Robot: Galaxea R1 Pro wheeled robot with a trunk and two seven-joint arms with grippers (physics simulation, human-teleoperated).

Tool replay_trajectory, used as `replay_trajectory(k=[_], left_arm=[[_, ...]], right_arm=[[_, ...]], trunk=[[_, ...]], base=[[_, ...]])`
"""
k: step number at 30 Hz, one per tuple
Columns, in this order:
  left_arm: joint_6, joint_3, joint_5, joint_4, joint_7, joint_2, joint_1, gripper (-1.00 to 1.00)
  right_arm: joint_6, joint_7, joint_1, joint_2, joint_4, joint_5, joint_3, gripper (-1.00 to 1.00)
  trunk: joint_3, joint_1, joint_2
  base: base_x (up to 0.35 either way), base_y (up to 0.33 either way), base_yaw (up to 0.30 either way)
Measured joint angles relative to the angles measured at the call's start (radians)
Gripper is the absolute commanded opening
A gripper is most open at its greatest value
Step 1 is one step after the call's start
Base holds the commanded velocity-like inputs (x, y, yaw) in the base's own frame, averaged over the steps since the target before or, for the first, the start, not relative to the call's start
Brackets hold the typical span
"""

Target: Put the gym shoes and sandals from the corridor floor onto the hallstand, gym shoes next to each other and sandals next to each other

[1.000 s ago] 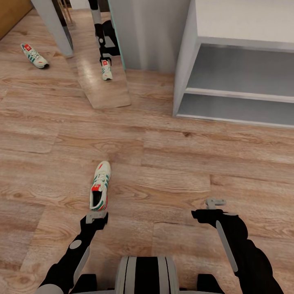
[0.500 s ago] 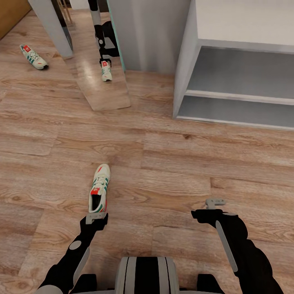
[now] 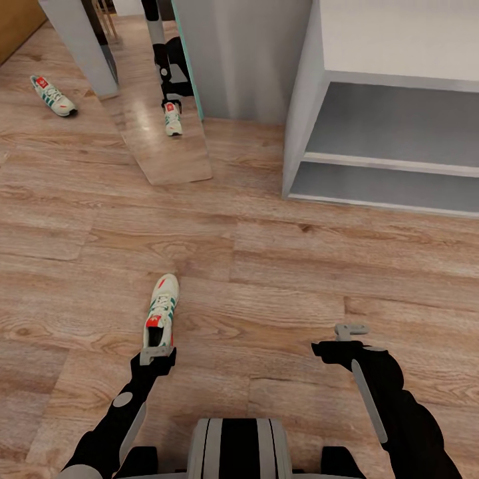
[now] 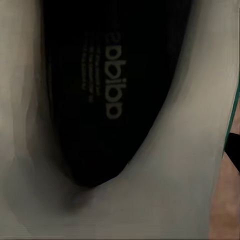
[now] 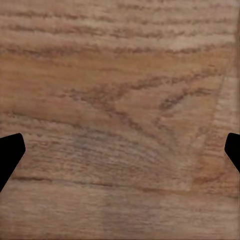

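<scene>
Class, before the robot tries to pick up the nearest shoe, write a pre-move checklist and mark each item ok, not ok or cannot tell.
1. Left gripper lined up at the heel of the near gym shoe: ok.
2. Jaws closed on the shoe: cannot tell; the left wrist view is too close.
3. Right gripper free, over bare floor: ok.
4. Shoe rack shelves free of shoes: ok, for the part in view.
5. Second gym shoe located, on the floor far left: ok.
6. Sandals located: not ok.
</scene>
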Motion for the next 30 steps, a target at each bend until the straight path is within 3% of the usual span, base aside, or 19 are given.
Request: replay_trajectory(k=[11, 12, 30], left_arm=[[0.000, -0.002, -0.004, -0.003, 0.001, 0.000, 0.001, 1.00], [0.000, -0.001, -0.004, -0.003, 0.001, 0.000, 0.002, -1.00], [0.000, 0.001, -0.003, -0.003, 0.001, 0.001, 0.002, -1.00]], right_arm=[[0.000, 0.000, 0.000, 0.000, 0.000, 0.000, 0.001, 1.00], [0.000, 0.000, 0.000, 0.000, 0.000, 0.000, 0.001, 1.00], [0.000, 0.001, 0.000, 0.000, 0.000, 0.000, 0.000, 1.00]], trunk=[[0.000, 0.000, 0.000], [0.000, 0.000, 0.000], [0.000, 0.000, 0.000]], base=[[0.014, 0.000, 0.000], [0.001, 0.000, 0.000], [0.000, 0.000, 0.000]])
